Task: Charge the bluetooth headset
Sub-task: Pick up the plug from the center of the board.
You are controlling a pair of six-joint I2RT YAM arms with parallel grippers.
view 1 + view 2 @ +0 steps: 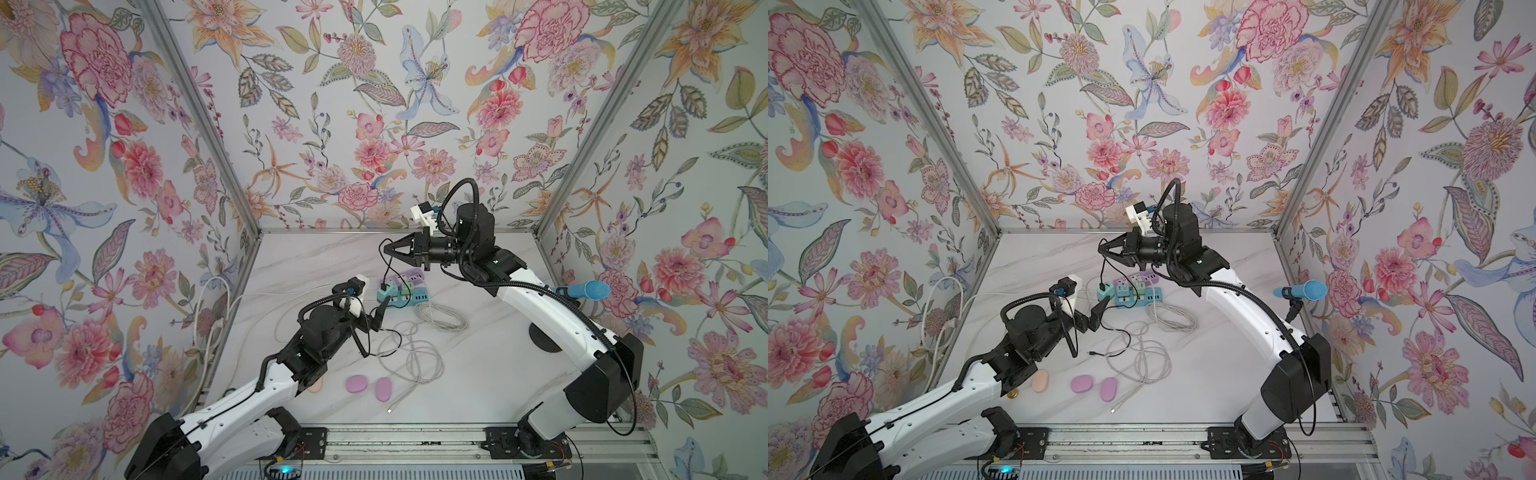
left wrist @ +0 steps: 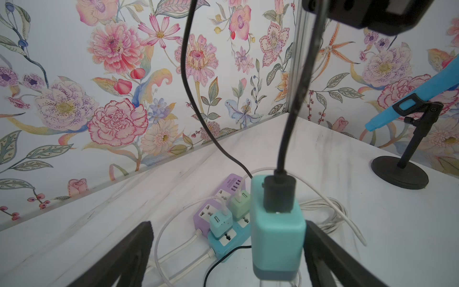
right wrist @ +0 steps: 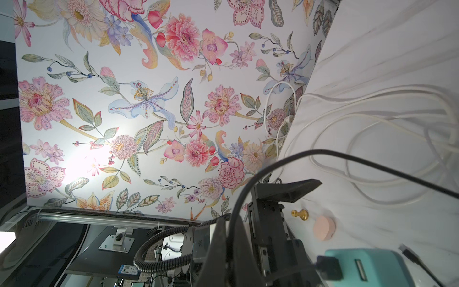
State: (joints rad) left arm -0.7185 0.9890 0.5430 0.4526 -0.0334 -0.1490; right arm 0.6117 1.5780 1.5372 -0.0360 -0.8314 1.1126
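1. Floral wallpaper point(image 1: 374, 104) covers three walls: pinks, blues and greens on a pale ground.
2. Aluminium posts point(image 1: 210, 124) stand at the back corners.
3. White marbled tabletop point(image 1: 316, 257) — evenly lit — with a metal rail point(image 1: 395, 440) along its near edge.

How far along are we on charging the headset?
Done: the black USB cable is plugged into the teal cube-shaped charging adapter, and the left gripper stands open around it. In hand: the right gripper is shut on that cable, raised above. Left: the cable's small free connector lies on the white marble-look table; I can't identify a headset in view.
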